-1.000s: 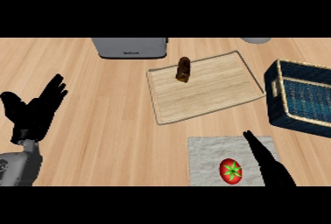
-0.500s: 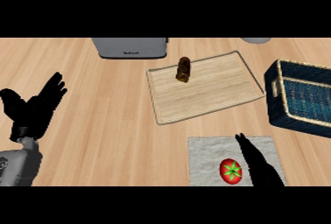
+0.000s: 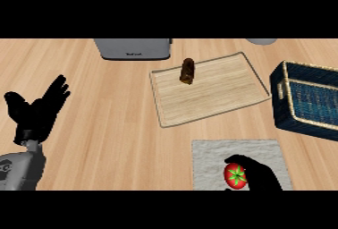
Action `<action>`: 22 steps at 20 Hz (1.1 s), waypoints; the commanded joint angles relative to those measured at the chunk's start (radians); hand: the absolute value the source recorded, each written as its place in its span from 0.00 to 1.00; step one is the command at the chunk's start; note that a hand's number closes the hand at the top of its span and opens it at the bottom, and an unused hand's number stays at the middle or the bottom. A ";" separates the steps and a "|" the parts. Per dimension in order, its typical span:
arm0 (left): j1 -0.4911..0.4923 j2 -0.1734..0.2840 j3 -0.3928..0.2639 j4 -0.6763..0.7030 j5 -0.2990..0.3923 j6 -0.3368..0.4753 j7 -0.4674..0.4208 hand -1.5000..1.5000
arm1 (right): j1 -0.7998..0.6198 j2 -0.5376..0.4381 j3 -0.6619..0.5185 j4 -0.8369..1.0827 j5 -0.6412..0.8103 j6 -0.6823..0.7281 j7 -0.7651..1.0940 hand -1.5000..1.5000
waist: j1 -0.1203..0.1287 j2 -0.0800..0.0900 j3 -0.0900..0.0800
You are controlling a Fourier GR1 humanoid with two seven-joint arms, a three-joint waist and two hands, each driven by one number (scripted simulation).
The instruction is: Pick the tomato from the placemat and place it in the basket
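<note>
Right hand (image 3: 260,175) curls around the tomato (image 3: 235,175) on the placemat (image 3: 218,154) — fingers hooked over it, seemingly gripping — basket (image 3: 310,100) lies up-right

a light wooden plank counter (image 3: 112,134) carries a pale wooden tray (image 3: 211,94), a dark blue woven basket (image 3: 310,100), a grey cloth placemat (image 3: 218,156), a grey boxy appliance (image 3: 132,48) and a grey round object (image 3: 263,41) at the far edge.
</note>
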 commanded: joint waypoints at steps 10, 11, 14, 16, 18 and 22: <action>0.012 -0.007 0.016 -0.013 -0.029 -0.013 0.004 0.50 | 0.002 -0.016 0.057 -0.019 0.065 0.047 -0.011 1.00 | -0.002 0.000 0.001; 0.024 -0.040 -0.014 -0.112 -0.037 0.034 0.083 0.50 | 0.058 -0.013 0.120 -0.021 0.088 0.003 -0.061 1.00 | -0.001 -0.002 0.001; 0.025 -0.018 0.008 -0.071 -0.009 -0.009 0.057 0.50 | 0.126 -0.055 0.282 -0.185 0.142 0.096 -0.057 1.00 | -0.005 -0.004 0.000; 0.054 -0.001 0.023 -0.063 -0.015 -0.019 0.016 0.50 | 0.217 -0.128 0.338 -0.302 0.161 0.117 -0.066 1.00 | -0.008 -0.004 0.000; 0.008 0.027 0.056 -0.014 0.018 -0.051 0.034 0.50 | 0.256 -0.140 0.379 -0.391 0.171 0.140 -0.027 1.00 | -0.009 -0.001 0.000; 0.022 -0.031 0.003 -0.099 -0.029 0.023 0.090 0.50 | 0.354 -0.097 0.418 -0.472 0.024 0.019 -0.115 1.00 | -0.012 -0.005 0.003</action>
